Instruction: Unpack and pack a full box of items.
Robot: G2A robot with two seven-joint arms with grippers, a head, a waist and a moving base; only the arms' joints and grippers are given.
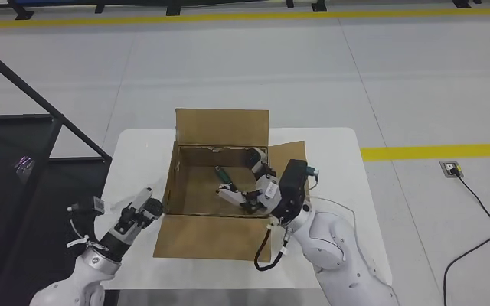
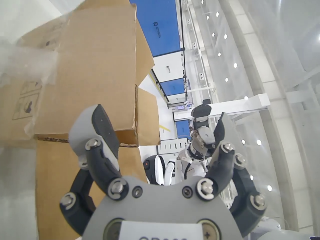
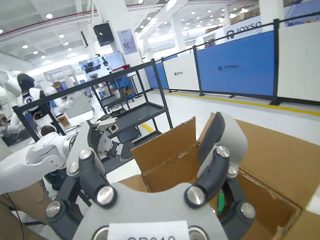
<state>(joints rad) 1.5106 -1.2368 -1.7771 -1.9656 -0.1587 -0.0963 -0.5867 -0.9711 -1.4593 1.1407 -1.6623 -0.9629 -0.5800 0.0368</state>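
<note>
An open cardboard box (image 1: 191, 233) stands in the middle of the white table (image 1: 337, 149), its left flap upright and the others folded outward. Inside it lies a green item (image 1: 223, 177). My right gripper (image 1: 239, 197) hangs above the box, open and empty; in its own wrist view the right gripper (image 3: 155, 136) faces the black rack and the room, with a bit of green (image 3: 221, 201) below it. My left gripper (image 1: 153, 202) is outside the box beside its left wall, open with nothing in it; the left gripper (image 2: 162, 128) faces the box flaps (image 2: 95, 71).
A black metal rack (image 1: 31, 153) stands left of the table, seen as a shelf cart (image 3: 140, 111) in the right wrist view. Bare table surface lies to the right of the box. A cable (image 1: 467, 191) runs across the floor at far right.
</note>
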